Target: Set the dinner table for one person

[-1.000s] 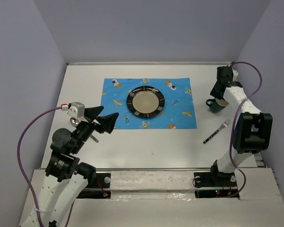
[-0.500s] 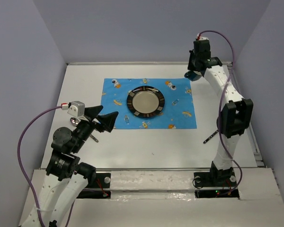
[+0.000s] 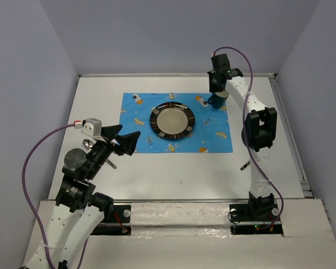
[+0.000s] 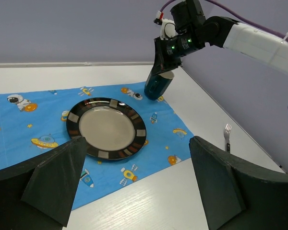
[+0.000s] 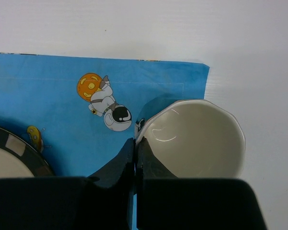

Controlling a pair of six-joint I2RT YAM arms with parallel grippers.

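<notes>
The white dinner table (image 3: 173,168) bears a blue cartoon-printed placemat (image 3: 140,115) with a dark-rimmed plate (image 3: 172,120) at its middle. My right gripper (image 3: 215,94) is shut on the rim of a dark teal cup (image 3: 215,102) with a cream inside (image 5: 197,139). One finger is inside the rim and one outside (image 5: 120,165). The cup (image 4: 158,85) is tilted at the mat's far right corner; I cannot tell if it touches the mat. My left gripper (image 3: 122,140) is open and empty, high over the table near the mat's near left corner.
A fork (image 4: 227,134) lies on the bare table right of the mat, partly behind the right arm in the top view (image 3: 245,164). A spoon (image 3: 88,144) lies at the left, partly under my left gripper. Grey walls enclose the table.
My right arm carried the cup from the table's right side leftward to the mat's far right corner. The left arm has not moved.
</notes>
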